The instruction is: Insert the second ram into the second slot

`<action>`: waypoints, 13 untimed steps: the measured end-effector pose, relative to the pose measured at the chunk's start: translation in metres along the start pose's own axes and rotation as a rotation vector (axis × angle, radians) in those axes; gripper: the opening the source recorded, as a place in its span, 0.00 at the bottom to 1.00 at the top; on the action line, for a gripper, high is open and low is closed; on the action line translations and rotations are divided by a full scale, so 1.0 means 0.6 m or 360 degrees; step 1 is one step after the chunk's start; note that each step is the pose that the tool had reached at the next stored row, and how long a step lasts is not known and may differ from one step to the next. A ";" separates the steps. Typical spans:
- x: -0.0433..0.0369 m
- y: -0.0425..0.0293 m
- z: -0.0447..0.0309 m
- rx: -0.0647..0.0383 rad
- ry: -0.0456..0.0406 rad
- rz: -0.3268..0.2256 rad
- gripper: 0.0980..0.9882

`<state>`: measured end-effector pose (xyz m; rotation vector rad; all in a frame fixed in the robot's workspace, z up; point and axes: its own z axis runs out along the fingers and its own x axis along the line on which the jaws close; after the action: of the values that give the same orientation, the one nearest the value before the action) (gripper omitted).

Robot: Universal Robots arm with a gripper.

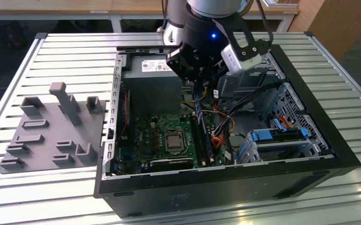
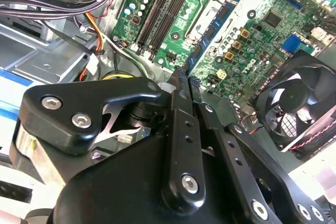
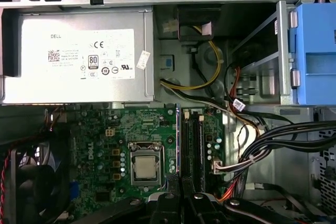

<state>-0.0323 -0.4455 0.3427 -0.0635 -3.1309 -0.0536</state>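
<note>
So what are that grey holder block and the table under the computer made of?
The grey holder block looks like matte plastic, possibly printed: uniform dull grey, no shine. The table looks like bare aluminium: ribbed silvery slats with soft glare.

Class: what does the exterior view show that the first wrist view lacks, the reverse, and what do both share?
Exterior view adds: grey fixture plate on the slatted table. First wrist view adds: black fan beside the motherboard. Shared: power supply, processor socket, memory slots, and the tool shut on the second ram.
</note>
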 end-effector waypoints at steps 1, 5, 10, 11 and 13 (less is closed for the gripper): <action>0.000 0.000 0.001 0.0000 0.0000 0.0000 0.04; 0.000 0.000 0.005 0.0000 0.0000 0.0000 0.04; 0.000 0.000 0.008 0.0000 0.0000 0.0000 0.04; 0.000 0.000 0.009 0.0000 0.0000 0.0000 0.04; 0.000 0.000 0.010 0.0000 0.0000 0.0000 0.04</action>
<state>-0.0323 -0.4455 0.3364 -0.0635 -3.1308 -0.0536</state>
